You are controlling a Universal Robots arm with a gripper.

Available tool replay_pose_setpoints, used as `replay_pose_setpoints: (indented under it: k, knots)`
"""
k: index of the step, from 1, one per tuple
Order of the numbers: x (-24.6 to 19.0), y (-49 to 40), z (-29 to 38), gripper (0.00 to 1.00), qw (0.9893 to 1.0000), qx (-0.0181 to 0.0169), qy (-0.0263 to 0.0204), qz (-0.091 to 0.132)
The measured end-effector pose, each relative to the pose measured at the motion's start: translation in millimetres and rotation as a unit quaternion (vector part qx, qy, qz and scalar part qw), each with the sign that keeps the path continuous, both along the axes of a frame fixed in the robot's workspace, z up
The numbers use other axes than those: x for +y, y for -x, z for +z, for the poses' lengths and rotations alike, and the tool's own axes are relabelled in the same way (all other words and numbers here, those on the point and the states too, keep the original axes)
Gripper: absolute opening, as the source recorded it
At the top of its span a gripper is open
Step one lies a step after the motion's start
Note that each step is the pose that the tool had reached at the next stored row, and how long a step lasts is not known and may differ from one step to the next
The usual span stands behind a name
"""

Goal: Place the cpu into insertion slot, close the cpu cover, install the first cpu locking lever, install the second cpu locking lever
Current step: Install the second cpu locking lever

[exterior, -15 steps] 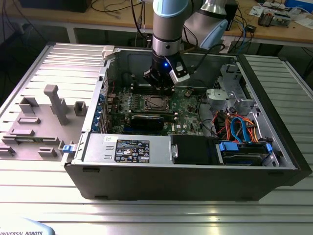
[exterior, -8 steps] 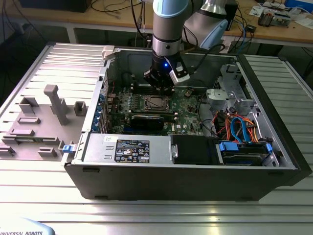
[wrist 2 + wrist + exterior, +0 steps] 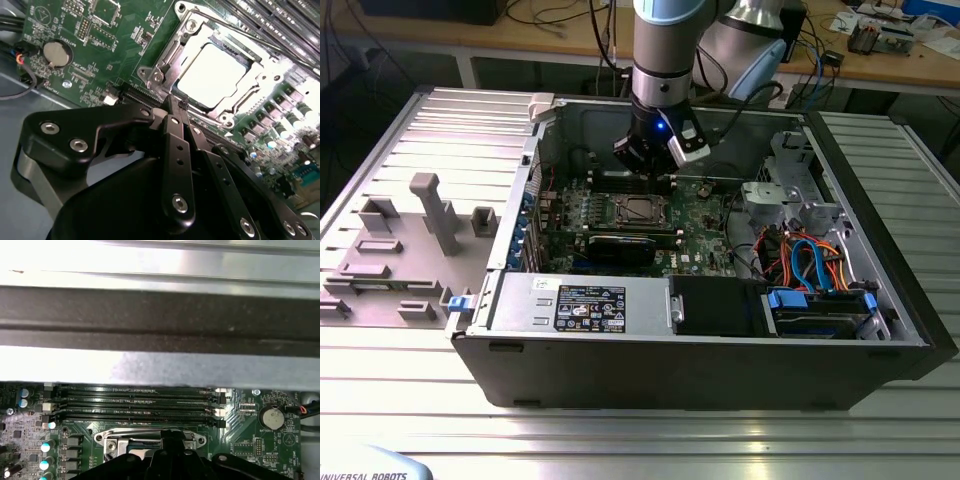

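Note:
The cpu (image 3: 212,75) lies flat in the insertion slot (image 3: 156,76), its silvery top showing through the square opening of the cpu cover (image 3: 169,54), which is folded down over it. A thin lever rod (image 3: 225,35) runs along one side of the socket. My gripper (image 3: 175,106) is shut, and its black fingertips sit at the socket's rim with nothing seen between them. In the exterior view the gripper (image 3: 655,178) hangs just behind the socket (image 3: 638,208) on the green motherboard (image 3: 705,215). In the first wrist view the gripper (image 3: 170,437) covers part of the cover (image 3: 112,436).
Long black memory slots (image 3: 140,402) run beside the socket, with a coin battery (image 3: 272,416) nearby. The open case holds a power supply (image 3: 580,300), a black card (image 3: 620,245) and blue and orange cables (image 3: 810,255). A grey fixture (image 3: 435,210) stands at the exterior view's left.

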State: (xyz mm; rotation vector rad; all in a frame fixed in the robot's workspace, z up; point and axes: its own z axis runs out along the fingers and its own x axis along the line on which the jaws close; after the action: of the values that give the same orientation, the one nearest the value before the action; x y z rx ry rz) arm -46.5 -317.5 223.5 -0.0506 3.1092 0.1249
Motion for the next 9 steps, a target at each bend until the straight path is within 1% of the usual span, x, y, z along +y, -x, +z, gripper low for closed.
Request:
replay_pose_setpoints:
  k: [5, 9]
  knots:
    - [-0.3, 0.0, 0.4, 0.11, 1.0, 0.0, 0.0, 0.0]
    - [-1.5, 0.0, 0.2, 0.11, 1.0, 0.0, 0.0, 0.0]
